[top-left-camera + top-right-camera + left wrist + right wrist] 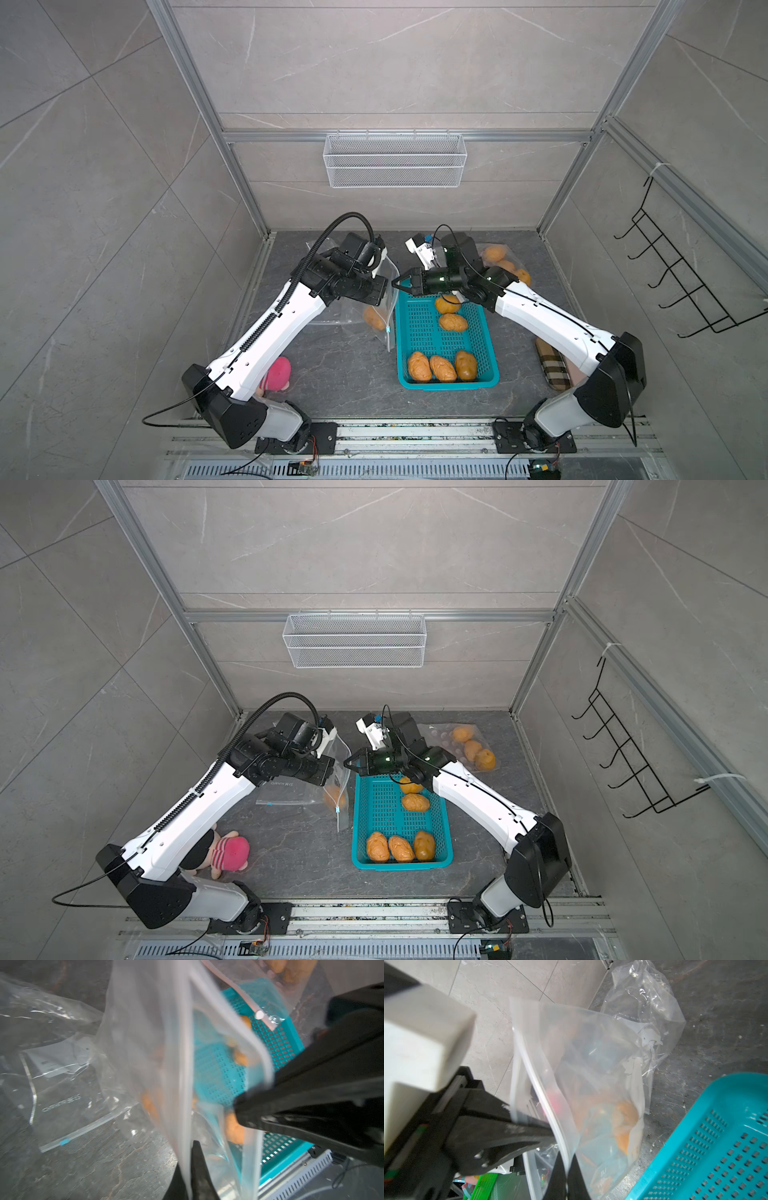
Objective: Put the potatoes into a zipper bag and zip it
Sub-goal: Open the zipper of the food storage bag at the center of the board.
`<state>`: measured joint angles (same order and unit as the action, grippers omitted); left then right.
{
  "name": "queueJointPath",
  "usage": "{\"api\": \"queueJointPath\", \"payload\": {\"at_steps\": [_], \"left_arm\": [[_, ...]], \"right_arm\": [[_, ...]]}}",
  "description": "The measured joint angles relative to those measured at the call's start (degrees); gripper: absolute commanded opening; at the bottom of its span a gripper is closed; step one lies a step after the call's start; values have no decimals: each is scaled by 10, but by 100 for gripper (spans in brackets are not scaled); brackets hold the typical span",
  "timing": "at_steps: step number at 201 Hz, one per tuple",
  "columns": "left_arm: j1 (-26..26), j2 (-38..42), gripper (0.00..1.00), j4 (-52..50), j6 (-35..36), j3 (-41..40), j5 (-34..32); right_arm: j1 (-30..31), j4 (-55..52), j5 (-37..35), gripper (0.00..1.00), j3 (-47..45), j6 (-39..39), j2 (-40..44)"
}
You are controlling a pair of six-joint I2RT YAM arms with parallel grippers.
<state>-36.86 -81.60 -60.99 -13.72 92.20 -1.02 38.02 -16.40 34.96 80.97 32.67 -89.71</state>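
**A:** What is the left pincer (190, 1159) doing?

**B:** It is clenched on one lip of the zipper bag (591, 1053). The film runs up between its tips.

**A:** And the right pincer (566, 1165)?

**B:** Clenched as well, on the opposite lip of the same bag. The bag hangs between the two arms, just beside the teal basket (449, 384), with its lips apart.

**A:** Where are the potatoes (443, 368)?

**B:** One potato (374, 318) sits low inside the held bag. Five lie in the basket: two at its far end and three in a row at its near end. Three more potatoes (473, 749) are in a second clear bag (440, 733) near the far right corner of the bench (353, 374).

**A:** Anything else?

**B:** A flat spare bag (286, 791) lies on the bench under the left arm. A pink plush toy (232, 852) lies near that arm's base.
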Motion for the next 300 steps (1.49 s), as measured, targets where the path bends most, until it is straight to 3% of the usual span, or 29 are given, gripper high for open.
{"api": "queueJointPath", "payload": {"at_steps": [60, 96, 116, 135, 182, 215, 269, 300], "left_arm": [[18, -11, 0, -116, -17, 96, -124], [18, -20, 0, -190, -17, 214, -139], [18, -18, 0, -209, -17, 238, -135], [18, -2, 0, -196, -17, 193, -120], [17, 18, 0, -104, -17, -8, -66], [18, 18, 0, -44, -16, -50, -35], [17, 32, 0, 50, -14, -77, 16], [17, 40, 0, 72, -14, -96, 16]], "right_arm": [[12, -26, 13, 0, 70, 19, -53], [18, -33, 16, 0, 73, 23, -54], [23, -38, 17, 0, 73, 22, -54], [25, -42, 12, 0, 65, 11, -51], [20, -74, -42, 0, -24, -22, -40], [13, -96, -72, 0, -58, -37, -35], [6, -105, -111, 17, -87, -62, 10], [4, -106, -110, 35, -88, -69, 15]]}}
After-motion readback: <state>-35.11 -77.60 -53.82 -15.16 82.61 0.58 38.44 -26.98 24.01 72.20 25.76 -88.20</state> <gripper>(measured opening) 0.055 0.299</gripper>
